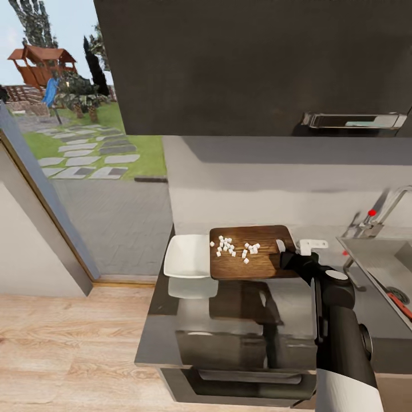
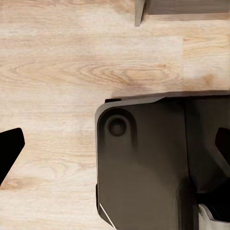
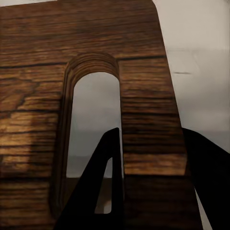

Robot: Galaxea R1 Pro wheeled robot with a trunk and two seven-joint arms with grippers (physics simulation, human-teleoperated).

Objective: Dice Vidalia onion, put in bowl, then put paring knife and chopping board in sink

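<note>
Your bowl (image 1: 187, 256) sits empty on the counter (image 1: 171, 320), touching the far end of the chopping board (image 1: 252, 252) from your right pincer (image 1: 290, 258); the white diced onion (image 1: 233, 247) lies scattered on the board's middle, between the bowl and that pincer; the sink (image 1: 382, 269) is off to the pincer's other side, with the red handle of the paring knife (image 1: 400, 305) lying in its basin near the drain; the faucet (image 1: 382, 213) with its red knob stands behind it. Your right pincer is clamped on the board's handle end; in the right wrist view one finger (image 3: 106, 187) passes through the oblong slot and the other runs along the outer edge, the wood strip gripped between them. Your left pincer (image 2: 115, 153) hangs over the wooden floor (image 2: 57, 72) with its dark fingertips spread wide, gripping nothing.
</note>
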